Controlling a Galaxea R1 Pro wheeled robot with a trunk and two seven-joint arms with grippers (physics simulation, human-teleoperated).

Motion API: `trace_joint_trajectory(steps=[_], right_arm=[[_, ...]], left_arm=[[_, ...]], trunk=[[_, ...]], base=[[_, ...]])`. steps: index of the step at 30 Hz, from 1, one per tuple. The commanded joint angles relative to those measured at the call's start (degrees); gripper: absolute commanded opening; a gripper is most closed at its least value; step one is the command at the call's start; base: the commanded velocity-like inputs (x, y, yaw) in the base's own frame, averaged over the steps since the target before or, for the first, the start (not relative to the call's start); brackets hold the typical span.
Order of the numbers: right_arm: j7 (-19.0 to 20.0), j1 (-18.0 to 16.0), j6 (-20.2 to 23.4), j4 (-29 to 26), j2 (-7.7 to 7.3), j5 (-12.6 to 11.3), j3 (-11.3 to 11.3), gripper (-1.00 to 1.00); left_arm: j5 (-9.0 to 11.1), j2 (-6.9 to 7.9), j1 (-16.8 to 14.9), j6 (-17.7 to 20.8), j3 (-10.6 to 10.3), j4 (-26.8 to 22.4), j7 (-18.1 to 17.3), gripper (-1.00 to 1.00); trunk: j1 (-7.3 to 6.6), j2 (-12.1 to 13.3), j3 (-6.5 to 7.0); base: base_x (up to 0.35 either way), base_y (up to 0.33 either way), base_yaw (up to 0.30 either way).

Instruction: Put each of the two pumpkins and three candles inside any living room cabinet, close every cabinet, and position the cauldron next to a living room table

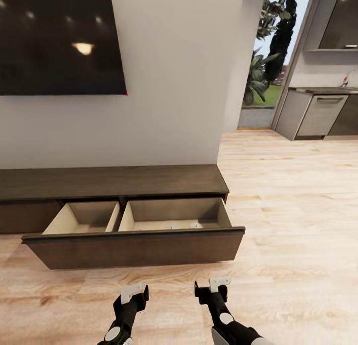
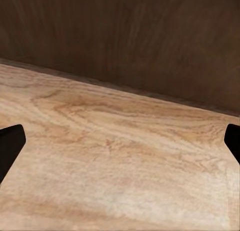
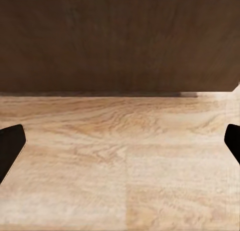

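One drawer of the cabinet [image 1: 114,181] stands pulled out, its front [image 1: 134,248] facing me.

I hold the left gripper [image 1: 133,294] and right gripper [image 1: 213,287] low over the floor [image 1: 293,220], fingers spread and empty, squared for a push. Pale tops, perhaps candles [image 1: 171,227], show at the compartment's front edge. Nothing blocks.

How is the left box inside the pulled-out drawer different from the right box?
The left pale beige drawer compartment is narrower; the right pale beige drawer compartment is clearly wider. The left one looks bare, while small pale shapes, too small to identify, peek above the front edge in the right one. Both sit behind the same dark-brown wooden drawer front, pulled open.
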Motion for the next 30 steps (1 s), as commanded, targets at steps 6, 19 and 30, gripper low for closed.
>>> trace_joint_trajectory(steps=[6, 19, 30], right_arm=[[-1.48, -0.12, -0.32, -1.66, 0.34, -0.39, 0.43, 1.0], [-2.3, -0.12, -0.42, -2.78, 0.32, -0.77, 0.22, 1.0], [-2.21, -0.14, -0.43, -2.8, 0.37, -0.92, 0.13, 1.0]], left_arm=[[0.47, 0.18, -0.84, -1.34, -0.48, 0.17, 0.42, 1.0], [-1.56, 0.62, -1.08, -1.76, -0.43, -0.18, 0.49, 1.0], [-1.99, 0.61, -1.08, -1.76, -0.42, -0.35, 0.49, 1.0]], trunk=[[1.31, -2.44, -1.13], [4.17, -7.66, -3.47], [6.59, -12.07, -5.44]], base=[[0.0, 0.0, 0.0], [0.0, 0.0, 0.0], [0.0, 0.0, 0.0]])
